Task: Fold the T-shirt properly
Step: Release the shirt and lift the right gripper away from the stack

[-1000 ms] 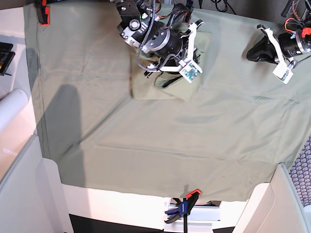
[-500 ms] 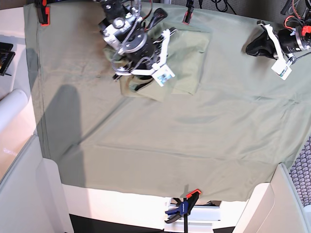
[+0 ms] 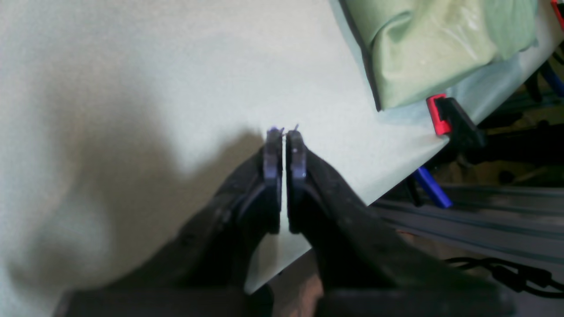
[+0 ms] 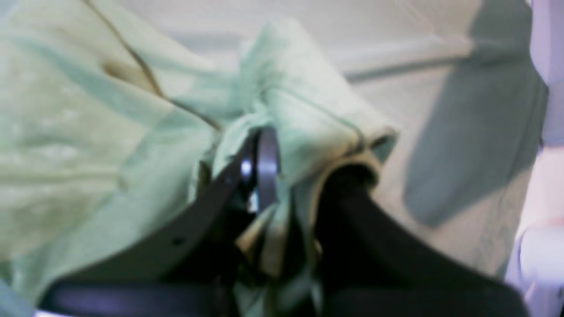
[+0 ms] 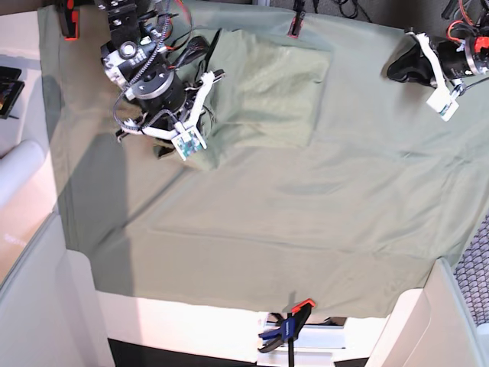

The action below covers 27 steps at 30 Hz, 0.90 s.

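Pale sage-green T-shirt (image 5: 263, 95), plain, bunched between the black fingers of the right gripper (image 4: 282, 176); under it a plain sage-green cloth (image 5: 306, 214). Beyond the black, purple-padded left gripper (image 3: 285, 145), a red-and-black clamp (image 3: 449, 121); far below both, a blue clamp (image 5: 284, 327)

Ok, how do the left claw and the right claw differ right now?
The right claw is shut on a bunched edge of the T-shirt; the left claw is shut on nothing, pads nearly touching. In the base view the right claw sits over the shirt's side, while the left claw hangs apart, over bare green cloth. Both have dark fingers.
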{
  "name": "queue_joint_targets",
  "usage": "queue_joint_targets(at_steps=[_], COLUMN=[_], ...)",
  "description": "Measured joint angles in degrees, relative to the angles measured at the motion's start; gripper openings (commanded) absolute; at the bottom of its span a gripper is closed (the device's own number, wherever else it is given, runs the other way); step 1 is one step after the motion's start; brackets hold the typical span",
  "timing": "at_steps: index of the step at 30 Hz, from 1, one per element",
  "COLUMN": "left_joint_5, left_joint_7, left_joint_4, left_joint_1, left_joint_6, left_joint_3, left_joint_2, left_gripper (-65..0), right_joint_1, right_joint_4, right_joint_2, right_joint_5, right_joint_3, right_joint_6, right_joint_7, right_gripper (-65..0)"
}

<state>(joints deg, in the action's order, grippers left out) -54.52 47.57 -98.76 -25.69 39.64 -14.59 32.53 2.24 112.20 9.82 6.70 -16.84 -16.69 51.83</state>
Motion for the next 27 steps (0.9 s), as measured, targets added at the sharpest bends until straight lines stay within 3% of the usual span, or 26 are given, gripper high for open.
queue_joint_targets(at_steps=[7, 14, 15, 18, 19, 27], left_joint_5=[0.00, -1.70, -1.70, -1.70, -1.66, -1.70], left_joint_7=[0.00, 0.00, 0.00, 0.00, 0.00, 0.00], left_joint_4=[0.00, 0.00, 0.00, 0.00, 0.00, 0.00], left_joint_1=[-0.17, -0.17, -0.17, -0.17, -0.20, -0.17], left_joint_6=[0.00, 0.00, 0.00, 0.00, 0.00, 0.00], left_joint_3=[0.00, 0.00, 0.00, 0.00, 0.00, 0.00], left_joint_2=[0.02, 0.00, 0.00, 0.00, 0.00, 0.00], left_gripper=[-63.7, -63.7, -63.7, -63.7, -63.7, -63.7], right_joint_1=[2.36, 2.25, 2.23, 2.23, 2.23, 2.58], right_joint_4=[-3.91, -8.33, -8.41, -8.41, -8.41, -8.35], right_joint_2=[-2.12, -3.28, -3.26, -3.52, -4.11, -11.02], right_joint_5=[5.60, 6.91, 6.86, 4.63, 3.82, -7.10], right_joint_3=[-18.62, -22.51, -22.51, -22.51, -22.51, -22.53], right_joint_6=[-0.66, -0.68, -0.63, -0.22, -0.22, -1.33], right_joint_7=[-0.74, -0.76, -0.74, -0.72, -0.72, -1.25], right_gripper=[-65.0, -65.0, -59.4, -27.9, -22.8, -21.1])
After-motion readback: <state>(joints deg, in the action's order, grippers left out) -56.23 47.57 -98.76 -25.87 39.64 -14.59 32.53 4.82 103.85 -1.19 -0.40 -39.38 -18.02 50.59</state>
